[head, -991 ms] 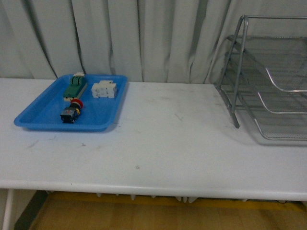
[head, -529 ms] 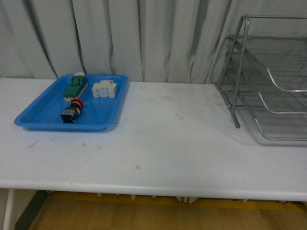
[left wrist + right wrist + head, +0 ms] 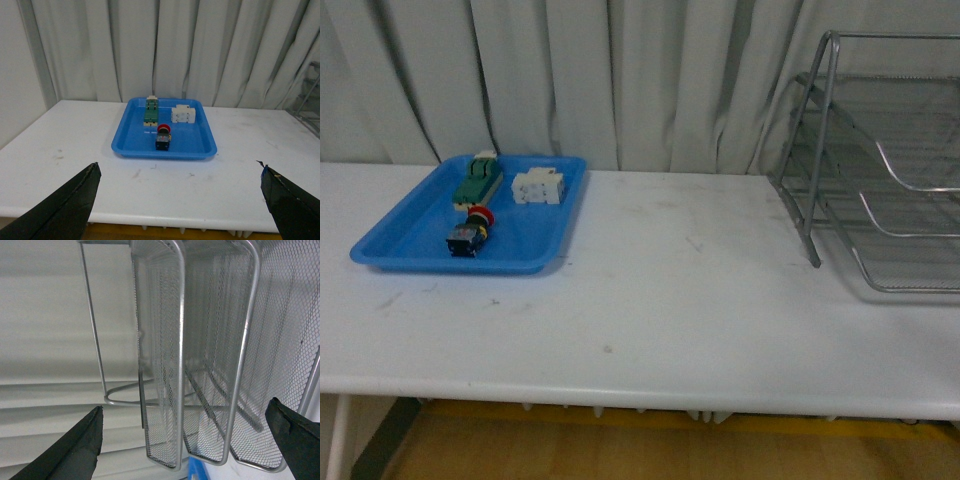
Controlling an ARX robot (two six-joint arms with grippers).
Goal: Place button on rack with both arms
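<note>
The button (image 3: 470,231), red cap with yellow collar and a blue-and-black body, lies in the blue tray (image 3: 395,240) at the table's left; the left wrist view shows the button (image 3: 162,137) too. The silver wire-mesh rack (image 3: 880,170) stands at the table's right. Neither arm appears in the front view. My left gripper (image 3: 180,200) is open above the table's front edge, well short of the tray (image 3: 130,145), nothing between its fingers. My right gripper (image 3: 185,445) is open and faces the rack's (image 3: 200,365) mesh tiers, holding nothing.
A green-and-white block (image 3: 478,180) and white terminal blocks (image 3: 538,186) share the tray with the button. A grey curtain (image 3: 620,80) hangs behind the white table (image 3: 670,290). The table's front edge runs low across the front view.
</note>
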